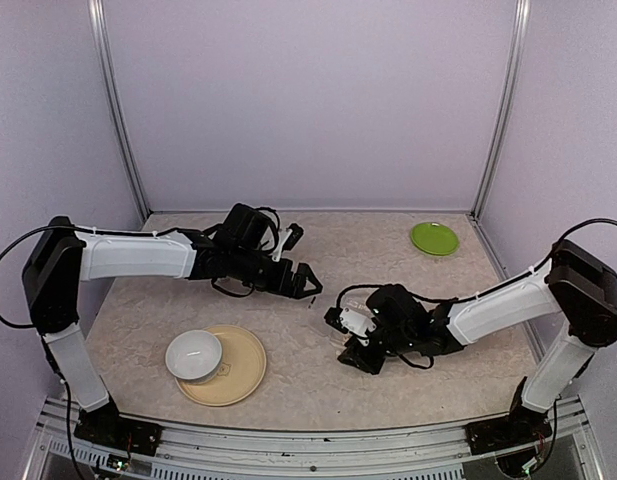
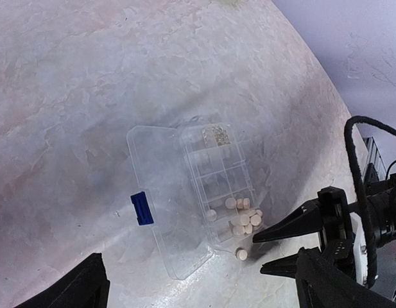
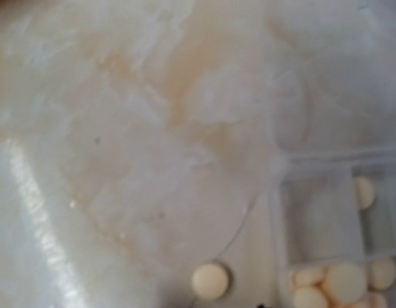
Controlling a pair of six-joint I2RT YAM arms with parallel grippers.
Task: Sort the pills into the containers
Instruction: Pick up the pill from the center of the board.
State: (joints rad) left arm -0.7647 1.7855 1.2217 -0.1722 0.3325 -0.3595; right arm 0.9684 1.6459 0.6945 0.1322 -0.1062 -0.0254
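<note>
Near the table's middle, the right gripper (image 2: 258, 256) holds its pointed fingers a little apart with nothing between them. Their tips stop just short of one loose pill (image 2: 241, 255), which lies on the table (image 2: 88, 96) beside a corner of the clear pill box (image 2: 204, 154). The box is open, its lid (image 2: 162, 205) lying flat alongside and carrying a blue latch (image 2: 141, 208). A cluster of pale round pills (image 2: 244, 218) fills the compartments (image 2: 214, 183) at the end nearest those fingers, with one or two more a row further in. The left gripper (image 1: 306, 282) hovers off the box's far left side, jaws spread wide and empty. At the near left, a white bowl (image 1: 194, 355) rests on a tan plate (image 1: 243, 370). A green plate (image 1: 434, 238) lies at the far right, well apart.
</note>
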